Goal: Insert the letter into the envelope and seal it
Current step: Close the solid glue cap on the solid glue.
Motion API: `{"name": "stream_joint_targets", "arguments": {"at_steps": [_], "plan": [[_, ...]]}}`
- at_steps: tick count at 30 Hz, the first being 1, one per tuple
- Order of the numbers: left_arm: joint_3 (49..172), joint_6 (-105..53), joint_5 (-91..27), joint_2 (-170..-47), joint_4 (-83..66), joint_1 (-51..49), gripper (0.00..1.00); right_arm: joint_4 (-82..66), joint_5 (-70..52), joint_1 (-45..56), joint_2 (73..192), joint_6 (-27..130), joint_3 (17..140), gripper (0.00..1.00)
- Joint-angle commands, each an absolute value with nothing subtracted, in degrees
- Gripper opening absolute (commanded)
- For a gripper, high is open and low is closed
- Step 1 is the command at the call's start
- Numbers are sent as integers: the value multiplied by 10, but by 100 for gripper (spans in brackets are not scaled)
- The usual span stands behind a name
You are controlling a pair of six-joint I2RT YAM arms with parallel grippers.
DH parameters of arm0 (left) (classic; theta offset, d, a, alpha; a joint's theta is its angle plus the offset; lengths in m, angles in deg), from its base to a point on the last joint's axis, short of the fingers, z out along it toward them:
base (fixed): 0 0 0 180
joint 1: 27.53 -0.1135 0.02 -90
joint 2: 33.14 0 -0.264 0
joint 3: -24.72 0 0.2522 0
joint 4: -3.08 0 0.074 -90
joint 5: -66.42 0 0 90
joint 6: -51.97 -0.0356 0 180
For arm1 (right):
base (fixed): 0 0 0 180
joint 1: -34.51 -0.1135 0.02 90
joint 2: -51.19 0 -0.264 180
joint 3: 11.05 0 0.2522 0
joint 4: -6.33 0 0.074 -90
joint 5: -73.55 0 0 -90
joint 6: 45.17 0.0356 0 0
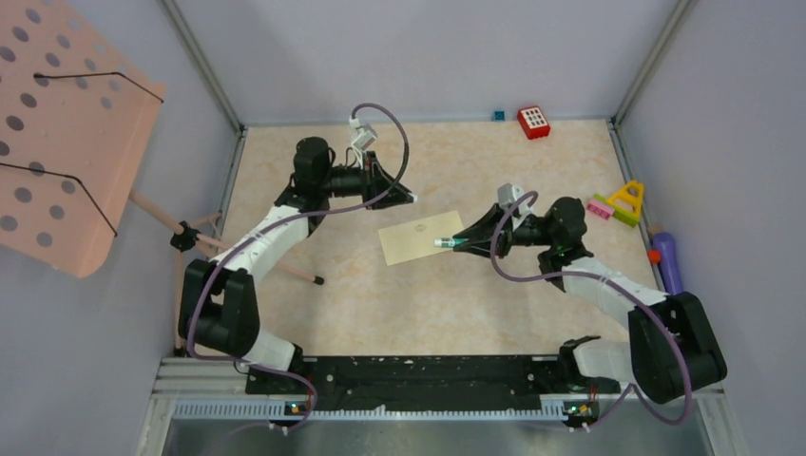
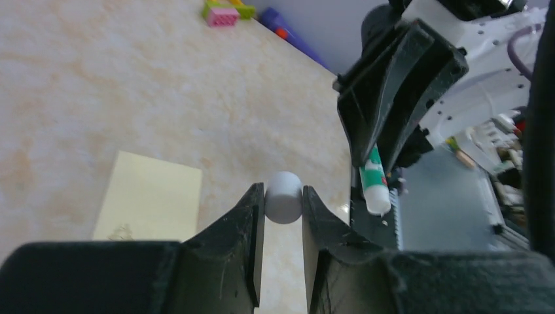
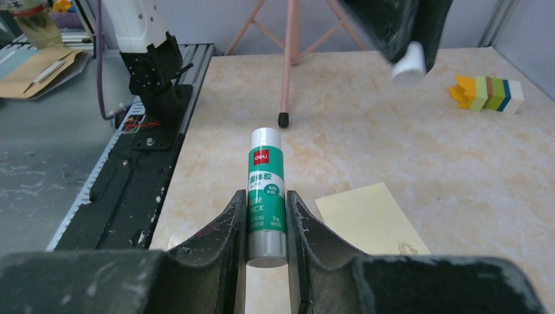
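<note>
Seemingly at the sealing step: right gripper clamped on an uncapped glue stick, left gripper pinching the pale cap. Next, probably bringing the stick's tip down to the flap edge. Envelope flat at mid-frame in the top view, right end beneath the right jaws, lower right of the left jaws; neither gripper touching it.

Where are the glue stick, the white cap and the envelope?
glue stick (image 3: pixel 266 190): right wrist view, on its green label.
white cap (image 2: pixel 283 196): left wrist view, on its rounded side.
envelope (image 1: pixel 413 242): top external view, on its bare face.
</note>
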State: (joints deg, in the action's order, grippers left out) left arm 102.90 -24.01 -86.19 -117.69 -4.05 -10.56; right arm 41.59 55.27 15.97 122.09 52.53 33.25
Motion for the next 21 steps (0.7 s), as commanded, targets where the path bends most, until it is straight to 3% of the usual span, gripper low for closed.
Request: {"name": "stream_joint_targets", "arguments": {"at_steps": [1, 21], "plan": [[925, 144, -946, -1206, 433, -100, 0, 550, 525, 164, 1200, 611, 323, 0], [910, 166, -931, -1200, 426, -46, 0, 669, 387, 165, 1193, 642, 272, 0]]}}
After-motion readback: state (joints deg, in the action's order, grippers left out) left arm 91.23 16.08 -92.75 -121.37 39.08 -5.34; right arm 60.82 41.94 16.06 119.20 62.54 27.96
